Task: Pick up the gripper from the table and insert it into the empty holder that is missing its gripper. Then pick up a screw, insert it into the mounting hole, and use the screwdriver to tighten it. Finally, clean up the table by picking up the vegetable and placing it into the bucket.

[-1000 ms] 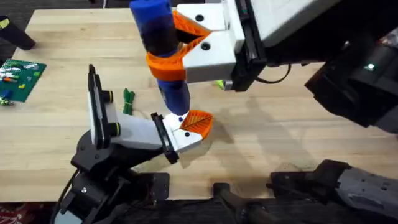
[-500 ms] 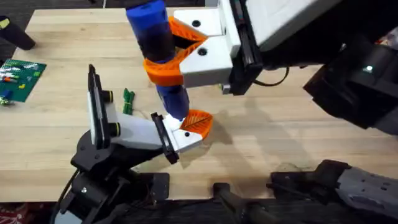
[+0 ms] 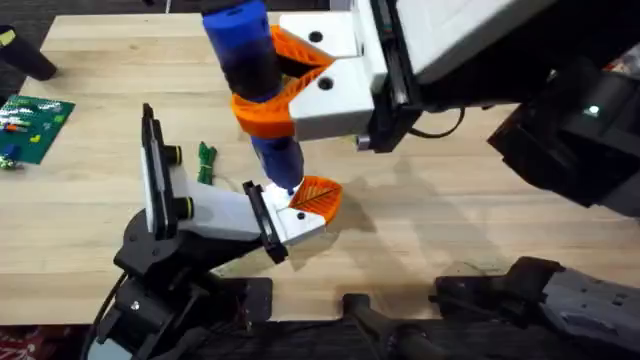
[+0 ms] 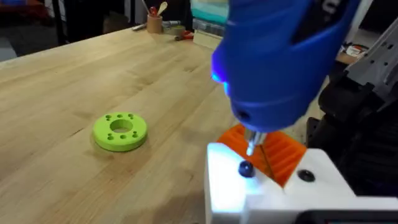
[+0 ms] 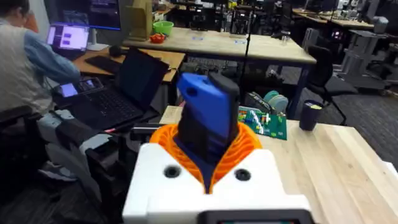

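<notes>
The holder [image 3: 215, 212] sits near the front of the tabletop [image 3: 450, 215], left of centre. The gripper [image 3: 318, 197] sits in its right end. The screwdriver [image 3: 258, 85] stands above that end, tip down. The vegetable [image 3: 206, 161] lies just behind the holder.

Blue screwdriver [image 3: 255, 80] is glowing blue-white onto the white holder [image 4: 267, 193]; beside the holder, the ribbed orange gripper [image 3: 318, 196], a dark-green vegetable [image 3: 206, 160] and a lime-green disc [image 4: 120, 131] are showing.

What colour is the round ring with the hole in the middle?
Lime green. The ring shows best in the left wrist view, lying on the table.
</notes>
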{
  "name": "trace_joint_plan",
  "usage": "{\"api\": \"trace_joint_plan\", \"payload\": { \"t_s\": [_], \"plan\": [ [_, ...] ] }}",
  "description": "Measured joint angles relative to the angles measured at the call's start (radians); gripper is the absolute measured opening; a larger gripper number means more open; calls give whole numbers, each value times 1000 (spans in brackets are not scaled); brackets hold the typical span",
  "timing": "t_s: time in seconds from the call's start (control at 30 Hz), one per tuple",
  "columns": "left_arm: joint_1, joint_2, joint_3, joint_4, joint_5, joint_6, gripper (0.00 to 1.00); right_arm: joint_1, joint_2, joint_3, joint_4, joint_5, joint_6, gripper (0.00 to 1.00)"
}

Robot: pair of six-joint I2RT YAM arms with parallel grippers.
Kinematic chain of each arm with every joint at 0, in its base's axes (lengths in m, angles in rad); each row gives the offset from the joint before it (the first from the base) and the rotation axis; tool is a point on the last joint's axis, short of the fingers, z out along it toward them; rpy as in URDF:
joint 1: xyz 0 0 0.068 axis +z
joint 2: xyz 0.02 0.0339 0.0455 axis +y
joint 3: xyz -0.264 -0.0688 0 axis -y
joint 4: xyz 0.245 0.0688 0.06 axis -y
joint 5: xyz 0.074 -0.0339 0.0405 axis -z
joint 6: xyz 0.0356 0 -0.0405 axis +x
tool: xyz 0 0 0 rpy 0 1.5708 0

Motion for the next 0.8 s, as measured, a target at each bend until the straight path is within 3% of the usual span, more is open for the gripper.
{"api": "trace_joint_plan", "payload": {
  "t_s": [0.8],
  "plan": [
    [0,0,0,0,0,3,14,12,24,0,6,4,-1,31]
  ]
}}
